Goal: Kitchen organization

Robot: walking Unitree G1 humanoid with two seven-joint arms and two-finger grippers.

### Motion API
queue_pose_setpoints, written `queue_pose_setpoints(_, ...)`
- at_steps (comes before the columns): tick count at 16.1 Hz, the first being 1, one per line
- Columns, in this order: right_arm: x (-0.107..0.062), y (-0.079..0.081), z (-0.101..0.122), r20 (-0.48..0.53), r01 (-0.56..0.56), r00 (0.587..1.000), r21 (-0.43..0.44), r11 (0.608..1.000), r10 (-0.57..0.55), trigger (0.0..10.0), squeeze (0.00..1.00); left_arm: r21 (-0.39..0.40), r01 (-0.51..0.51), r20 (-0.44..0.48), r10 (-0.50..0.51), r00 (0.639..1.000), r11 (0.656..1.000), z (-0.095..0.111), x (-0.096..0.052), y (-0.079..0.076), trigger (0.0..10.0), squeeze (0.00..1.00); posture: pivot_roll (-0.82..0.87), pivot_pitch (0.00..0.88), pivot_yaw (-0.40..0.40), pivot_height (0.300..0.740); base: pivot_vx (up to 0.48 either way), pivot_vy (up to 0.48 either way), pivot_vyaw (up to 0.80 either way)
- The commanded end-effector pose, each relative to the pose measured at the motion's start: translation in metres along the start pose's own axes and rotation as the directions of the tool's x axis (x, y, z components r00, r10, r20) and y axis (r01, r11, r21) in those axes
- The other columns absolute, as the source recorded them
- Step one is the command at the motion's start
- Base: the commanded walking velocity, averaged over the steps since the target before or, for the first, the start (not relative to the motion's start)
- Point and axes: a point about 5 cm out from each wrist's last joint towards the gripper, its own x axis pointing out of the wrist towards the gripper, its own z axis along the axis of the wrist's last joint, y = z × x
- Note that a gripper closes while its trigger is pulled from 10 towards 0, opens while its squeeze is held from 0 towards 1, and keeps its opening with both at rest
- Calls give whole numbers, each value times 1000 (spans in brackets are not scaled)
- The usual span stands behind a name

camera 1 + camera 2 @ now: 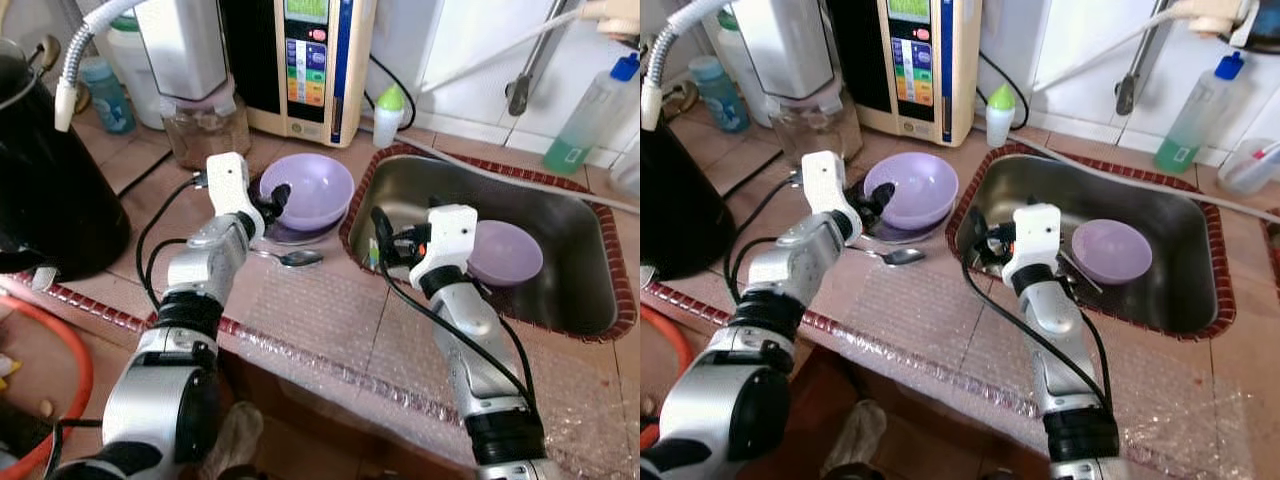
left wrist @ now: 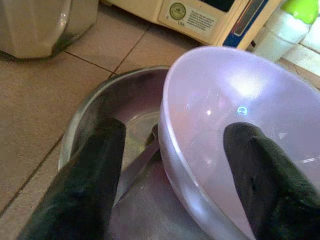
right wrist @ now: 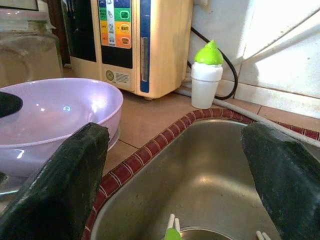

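Tiled counter [image 1: 140, 165], steel sink [image 1: 560, 300]

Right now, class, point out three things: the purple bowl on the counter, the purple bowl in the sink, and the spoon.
purple bowl on the counter [image 1: 318, 188], left eye view, inner wall.
purple bowl in the sink [image 1: 510, 250], left eye view, its middle.
spoon [image 1: 300, 258], left eye view, its scoop.

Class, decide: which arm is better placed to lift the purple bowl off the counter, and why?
Left. The left gripper is open astride the counter bowl's rim; the right gripper hangs open over the sink.
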Motion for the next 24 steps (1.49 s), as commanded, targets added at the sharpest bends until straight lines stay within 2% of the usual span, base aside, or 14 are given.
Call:
queue_pose_setpoints(1,0,0,4,18,1,1000,-6,1000,-1,10000,0,18,-9,-1,9,1000,1000,2,1,2,0,0,17,23,47,740,0,0,0)
queue_pose_setpoints(8,4,1,4,20,-5,1000,-7,1000,5,10000,0,25,-16,-1,16,1000,1000,1,2,8,0,0,28,10,36,740,0,0,0)
queue_pose_setpoints(12,6,9,4,20,-43,999,-1,999,43,10000,0,25,-33,10,33,999,999,4,0,16,0,0,48,15,27,740,0,0,0)
queue_pose_setpoints(14,8,5,3,16,-26,1000,2,1000,26,10000,0,20,-40,13,40,999,999,2,-2,19,0,0,44,5,22,740,0,0,0)
queue_pose_setpoints(17,10,2,7,27,-18,999,-10,1000,18,10000,0,6,-24,16,24,1000,1000,0,-1,15,0,0,24,6,24,740,0,0,0)
queue_pose_setpoints(24,12,2,6,33,-13,999,-7,1000,13,10000,0,69,-19,67,15,998,997,-2,-4,12,0,0,10,0,37,740,0,0,0)
